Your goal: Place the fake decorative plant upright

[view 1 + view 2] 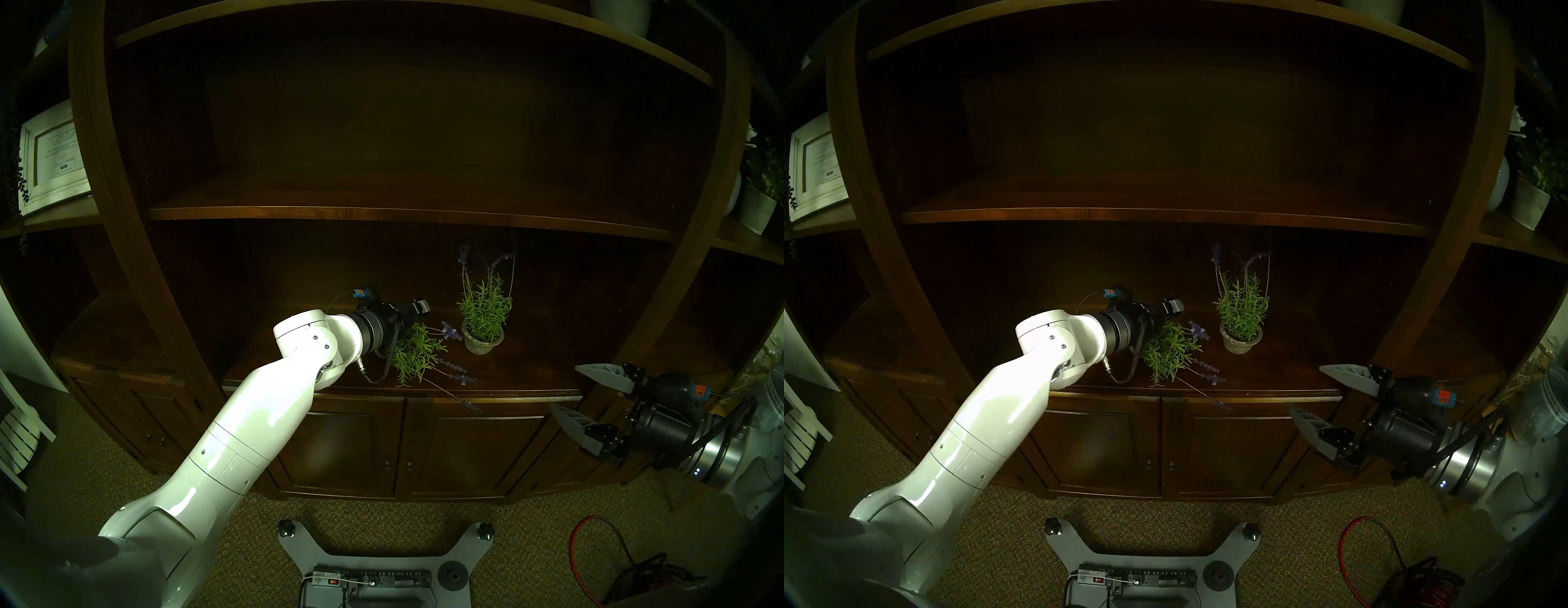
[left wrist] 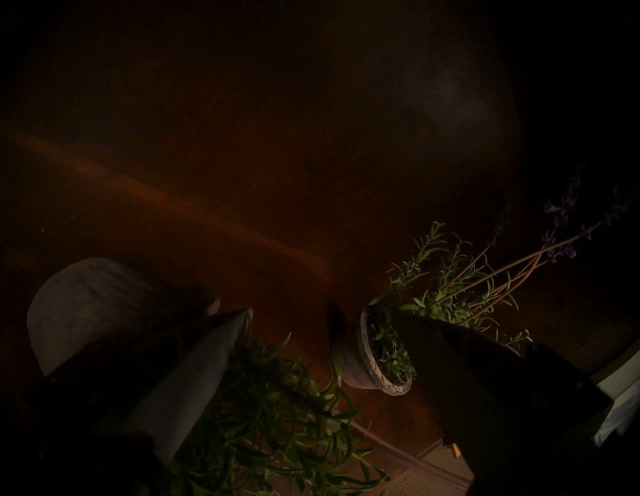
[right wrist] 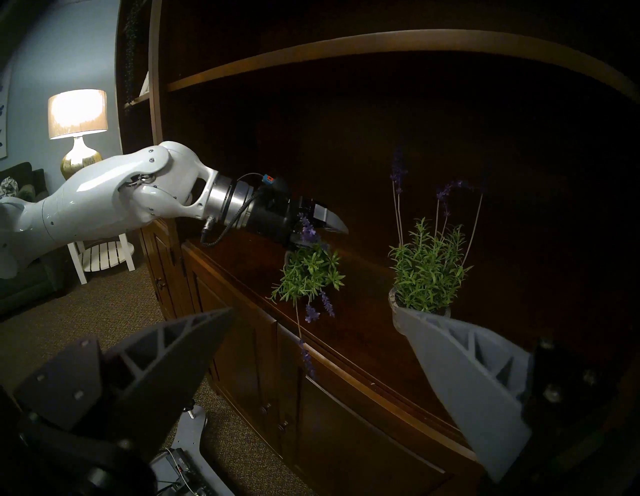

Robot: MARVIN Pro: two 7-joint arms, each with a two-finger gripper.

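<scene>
**Tipped lavender at the left gripper, second pot upright beside it**

Head views: On the dark, glossy wooden surface (image 1: 530, 365) of a shelf unit, a fake lavender plant (image 1: 418, 354) lies on its side, its thin green needle leaves fanned toward the front edge and long purple-tipped stems reaching past that edge. Its pot is hidden behind the left gripper (image 1: 413, 316), a black unit on a glossy white arm. The gripper sits over the plant's base; whether it grips the pot cannot be told here. Just right stands a second plant (image 1: 485, 303), upright in a rough, pale, round pot. The right gripper (image 1: 587, 405), with grey ribbed wedge fingers, hangs spread open in front of the cabinet doors, well apart from both plants.

Left wrist view: Very dark. A pale grey finger (image 2: 194, 374) lies against the green leaves of the tipped plant (image 2: 273, 408). A rounded, chalky pot shape (image 2: 86, 304) shows beside and behind that finger. The other finger is a dark shape across the second plant's pot (image 2: 370, 360). The gripper's hold cannot be told.

Right wrist view: The tipped plant (image 3: 308, 273) hangs leaf-down from under the left gripper (image 3: 325, 225), one stem drooping over the surface's edge. The right gripper's fingers (image 3: 471, 377) stand wide apart, holding nothing.
</scene>
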